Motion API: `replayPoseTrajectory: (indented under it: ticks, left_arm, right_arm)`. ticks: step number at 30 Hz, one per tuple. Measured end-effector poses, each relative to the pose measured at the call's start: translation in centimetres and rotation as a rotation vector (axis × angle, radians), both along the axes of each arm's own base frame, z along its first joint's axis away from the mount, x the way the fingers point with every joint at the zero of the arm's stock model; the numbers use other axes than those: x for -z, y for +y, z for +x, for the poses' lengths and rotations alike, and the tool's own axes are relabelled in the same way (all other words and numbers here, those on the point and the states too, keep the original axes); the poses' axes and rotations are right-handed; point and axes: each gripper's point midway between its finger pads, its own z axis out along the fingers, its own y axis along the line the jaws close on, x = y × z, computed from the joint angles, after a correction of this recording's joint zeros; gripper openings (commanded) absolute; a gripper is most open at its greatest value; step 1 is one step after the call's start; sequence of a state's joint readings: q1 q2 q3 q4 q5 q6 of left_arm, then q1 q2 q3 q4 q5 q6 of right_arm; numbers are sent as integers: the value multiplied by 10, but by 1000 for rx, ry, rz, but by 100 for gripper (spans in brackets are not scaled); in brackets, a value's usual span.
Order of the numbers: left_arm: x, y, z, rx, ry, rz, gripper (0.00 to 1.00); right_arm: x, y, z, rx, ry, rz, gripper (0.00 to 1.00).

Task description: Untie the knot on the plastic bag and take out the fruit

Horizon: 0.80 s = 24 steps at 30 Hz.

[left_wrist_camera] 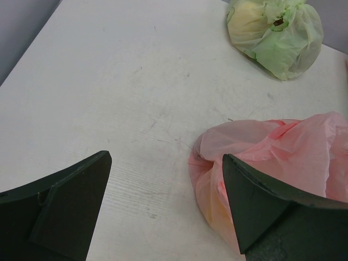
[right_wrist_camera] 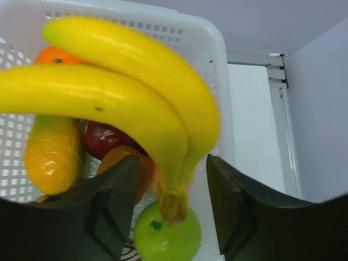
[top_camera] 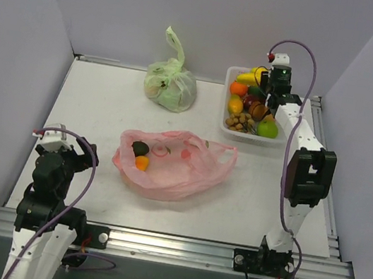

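Observation:
The pink plastic bag [top_camera: 172, 162] lies open in the middle of the table, with a dark fruit [top_camera: 140, 148] and an orange one [top_camera: 142, 163] inside. Its handle loop [top_camera: 226, 157] lies loose and I see no knot. My left gripper [top_camera: 62, 154] is open and empty, just left of the bag [left_wrist_camera: 283, 163]. My right gripper [top_camera: 276, 83] hangs over the white basket [top_camera: 227, 121]. It is open, its jaws either side of the yellow banana bunch [right_wrist_camera: 136, 98] without touching it. A green apple [right_wrist_camera: 168, 234] lies under the banana stem.
A tied pale green bag [top_camera: 170, 87] stands at the back, also in the left wrist view [left_wrist_camera: 277, 38]. The basket [right_wrist_camera: 212, 49] also holds an orange [right_wrist_camera: 54, 54], a red apple [right_wrist_camera: 103, 138] and several other fruits. Walls enclose the table on three sides.

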State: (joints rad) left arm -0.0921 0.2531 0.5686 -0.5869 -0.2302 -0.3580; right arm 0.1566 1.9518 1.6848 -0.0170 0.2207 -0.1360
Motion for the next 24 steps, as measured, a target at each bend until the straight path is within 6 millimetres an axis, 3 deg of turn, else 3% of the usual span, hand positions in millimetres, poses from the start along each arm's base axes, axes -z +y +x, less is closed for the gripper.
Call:
replayPoseTrajectory:
  ticks: [1,4,10,16,21,24]
  left_arm:
    - [0,0,0,-1,2,0,94]
    - [3,0,1,0,13,0,96]
    - [9,-6,5,30,49,-7,97]
    - [3,-21,8,94,66,-54,97]
    - [-21,-36,6,153,58,-127,97]
    - [-29,-46,2,183,96,-175,97]
  right_arm:
    - [4,-2,5,3,3,-5,77]
    - [11,-3,12,1,8,-10,94]
    - [5,9,3,-28,9,51,98]
    - [-31,32,-58,-81,-7,172,99]
    - [-76,75,-118,-196,-75,281,99]
    - [-87,109,-155,-294,-81,337,99]
